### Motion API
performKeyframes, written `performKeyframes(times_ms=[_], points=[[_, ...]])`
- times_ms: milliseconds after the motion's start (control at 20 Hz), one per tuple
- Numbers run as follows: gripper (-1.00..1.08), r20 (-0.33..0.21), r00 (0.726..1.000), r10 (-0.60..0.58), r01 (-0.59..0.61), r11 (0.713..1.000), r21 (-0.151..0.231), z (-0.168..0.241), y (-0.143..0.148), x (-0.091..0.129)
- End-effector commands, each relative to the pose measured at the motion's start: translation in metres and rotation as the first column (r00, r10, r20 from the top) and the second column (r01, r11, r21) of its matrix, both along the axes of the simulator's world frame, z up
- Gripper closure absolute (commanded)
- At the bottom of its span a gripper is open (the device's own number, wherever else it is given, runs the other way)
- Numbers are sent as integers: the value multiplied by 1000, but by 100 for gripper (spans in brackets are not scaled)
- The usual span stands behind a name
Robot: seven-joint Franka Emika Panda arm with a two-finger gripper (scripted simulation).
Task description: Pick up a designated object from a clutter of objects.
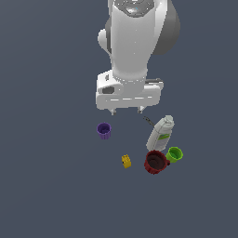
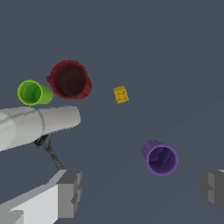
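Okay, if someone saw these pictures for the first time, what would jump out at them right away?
The big white robot arm fills the top of the exterior view, its gripper open above the floor. Below it, bright things dot the dark grey floor: a purple cup alone, and a white bottle, dark red mug and lime-green cup bunched at the exterior view's right. The tiny yellow block sits between them.

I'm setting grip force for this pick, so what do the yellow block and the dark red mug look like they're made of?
Yellow block: looks like hard plastic or painted wood, matte, with a faint mottled surface in the wrist view; the render leaves it open. Dark red mug: probably glazed ceramic or plastic, judging by its thick rim and slight sheen. The gripper hangs open above the clutter, touching neither.
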State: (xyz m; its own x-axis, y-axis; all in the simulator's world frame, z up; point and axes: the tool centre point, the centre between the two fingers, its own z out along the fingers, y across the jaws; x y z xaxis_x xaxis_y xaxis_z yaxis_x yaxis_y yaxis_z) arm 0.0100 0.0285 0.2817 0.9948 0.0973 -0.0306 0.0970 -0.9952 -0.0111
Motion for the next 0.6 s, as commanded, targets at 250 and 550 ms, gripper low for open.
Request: performKeyframes(times_ms=[250, 550], points=[[-92, 7, 998, 60, -60, 998, -4, -41, 1, 28], [-92, 15, 991, 132, -132, 991, -7, -94, 2, 55]])
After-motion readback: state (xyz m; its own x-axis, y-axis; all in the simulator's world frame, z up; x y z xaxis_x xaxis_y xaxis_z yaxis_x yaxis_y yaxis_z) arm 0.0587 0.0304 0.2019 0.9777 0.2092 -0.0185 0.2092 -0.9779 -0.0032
